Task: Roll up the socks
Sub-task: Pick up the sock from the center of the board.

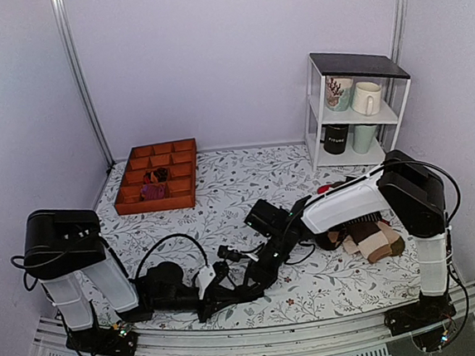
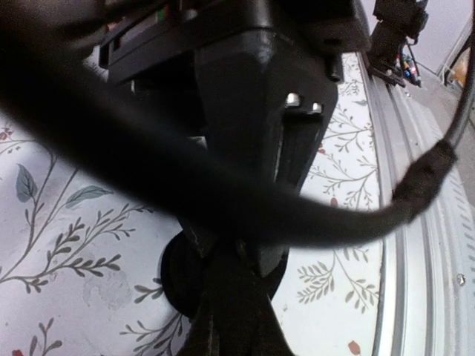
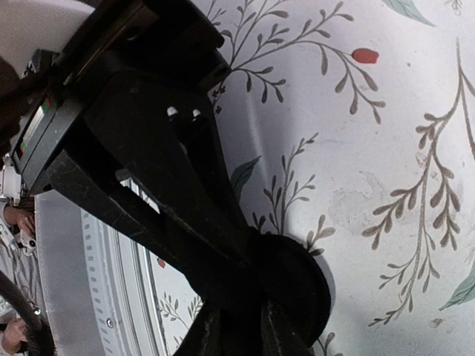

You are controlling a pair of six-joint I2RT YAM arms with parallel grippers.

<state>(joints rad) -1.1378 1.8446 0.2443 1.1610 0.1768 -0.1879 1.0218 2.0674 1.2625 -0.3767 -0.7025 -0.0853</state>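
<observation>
The socks are a dark black bundle near the table's front edge, between both arms. The left wrist view shows them as a round black wad on the flowered cloth, with my left gripper shut on the fabric. In the right wrist view the same wad sits just ahead of my right gripper, whose fingers are opening. Both grippers meet nose to nose at the bundle, left gripper and right gripper. No white stripes show.
An orange compartment tray lies at the back left. A white shelf with mugs stands at the back right. A heap of brown and tan socks lies under the right arm. The metal rail edges the table front.
</observation>
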